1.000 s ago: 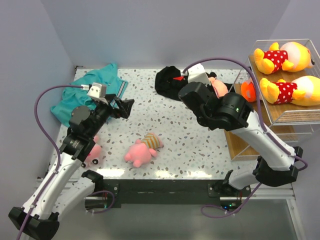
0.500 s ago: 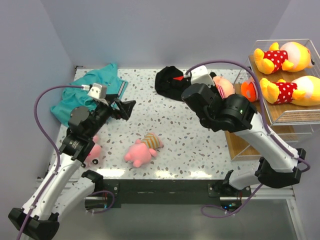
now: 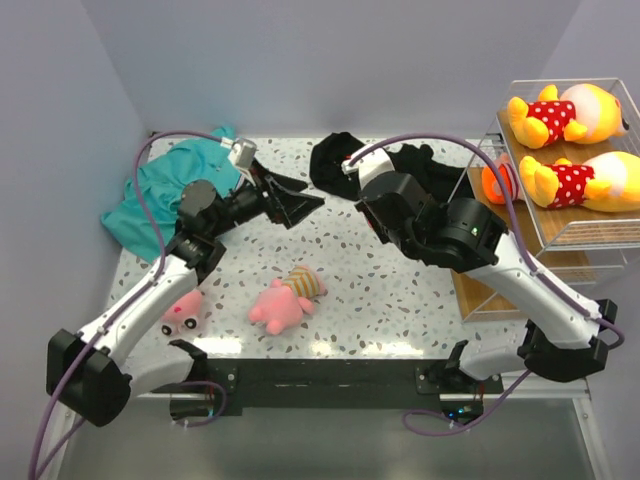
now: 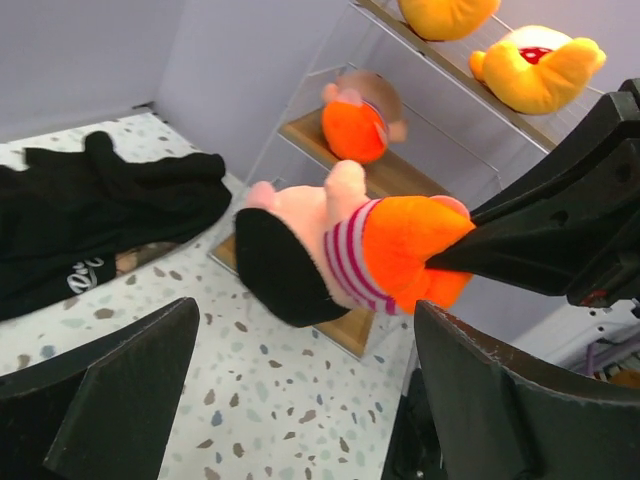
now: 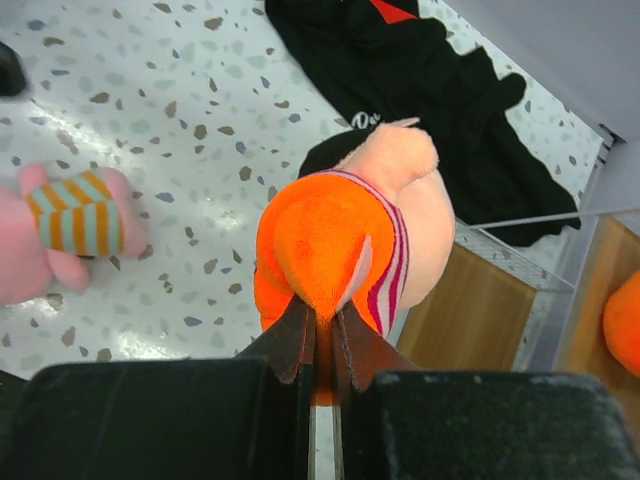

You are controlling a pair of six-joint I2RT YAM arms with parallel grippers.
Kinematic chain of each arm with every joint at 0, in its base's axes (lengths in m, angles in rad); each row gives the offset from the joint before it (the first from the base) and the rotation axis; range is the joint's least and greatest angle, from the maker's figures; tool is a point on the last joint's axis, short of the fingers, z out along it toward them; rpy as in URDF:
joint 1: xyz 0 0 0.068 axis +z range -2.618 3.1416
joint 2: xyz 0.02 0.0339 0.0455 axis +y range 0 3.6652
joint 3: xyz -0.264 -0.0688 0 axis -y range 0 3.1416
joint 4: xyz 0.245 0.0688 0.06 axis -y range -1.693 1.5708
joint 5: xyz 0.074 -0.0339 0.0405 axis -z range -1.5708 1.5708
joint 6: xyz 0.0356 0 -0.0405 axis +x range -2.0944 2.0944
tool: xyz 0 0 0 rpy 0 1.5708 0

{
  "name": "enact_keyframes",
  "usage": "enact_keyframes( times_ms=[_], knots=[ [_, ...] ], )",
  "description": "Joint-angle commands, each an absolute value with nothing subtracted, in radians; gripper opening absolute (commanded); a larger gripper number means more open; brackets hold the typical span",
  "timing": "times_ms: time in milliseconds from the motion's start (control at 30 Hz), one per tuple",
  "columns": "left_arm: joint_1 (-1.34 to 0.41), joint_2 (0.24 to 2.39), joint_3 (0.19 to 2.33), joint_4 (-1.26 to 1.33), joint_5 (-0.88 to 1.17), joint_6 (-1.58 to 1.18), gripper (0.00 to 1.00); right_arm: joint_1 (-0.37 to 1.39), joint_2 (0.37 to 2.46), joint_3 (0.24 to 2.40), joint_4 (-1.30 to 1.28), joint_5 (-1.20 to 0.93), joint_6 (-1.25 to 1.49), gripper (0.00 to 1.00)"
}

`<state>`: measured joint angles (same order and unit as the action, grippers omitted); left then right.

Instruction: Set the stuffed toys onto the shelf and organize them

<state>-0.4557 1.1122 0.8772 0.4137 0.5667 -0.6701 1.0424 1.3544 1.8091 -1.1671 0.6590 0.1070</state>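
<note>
Two-tool handling: clamping striped doll (image 5: 340, 245) by its orange end in right tool (image 5: 318, 328), likely leaving body free for left tool; holding left tool (image 3: 300, 206) splayed, empty, facing it.

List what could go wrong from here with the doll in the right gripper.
1. The right gripper pinches only a thin orange fold of the doll; it could slip free.
2. The open left gripper points at the doll from close by; a collision is possible.
3. The dangling doll could snag the shelf wire.
</note>
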Motion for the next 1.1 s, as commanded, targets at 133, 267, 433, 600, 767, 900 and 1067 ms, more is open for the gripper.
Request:
enact_keyframes(
  times_ms=[133, 267, 433, 600, 767, 900, 1067],
  knots=[
    [-0.578, 1.209, 0.973, 0.552, 0.572, -0.646, 0.9, 1.045, 1.295, 1.723, -0.882, 0.592, 0.143, 0.0],
    [-0.583, 1.25, 0.962, 0.58, 0.565, -0.647, 0.89, 1.045, 1.261, 1.64, -0.775, 0.563, 0.192, 0.0],
    [-0.594, 1.29, 0.96, 0.586, 0.551, -0.637, 0.77, 1.045, 1.221, 1.552, -0.671, 0.535, 0.216, 0.05],
    [-0.595, 1.31, 0.956, 0.566, 0.552, -0.623, 0.48, 1.045, 1.177, 1.493, -0.629, 0.525, 0.216, 0.13],
    [-0.594, 1.322, 0.931, 0.67, 0.597, -0.707, 0.0, 1.042, 1.126, 1.413, -0.525, 0.392, 0.178, 0.48],
    [-0.53, 1.361, 0.89, 0.885, 0.707, -0.906, 0.0, 1.017, 1.054, 1.353, -0.469, 0.304, 0.158, 0.76],
    [-0.424, 1.445, 0.862, 1.276, 0.845, -1.297, 0.0, 0.973, 0.971, 1.359, -0.495, 0.057, -0.111, 0.82]
  ],
)
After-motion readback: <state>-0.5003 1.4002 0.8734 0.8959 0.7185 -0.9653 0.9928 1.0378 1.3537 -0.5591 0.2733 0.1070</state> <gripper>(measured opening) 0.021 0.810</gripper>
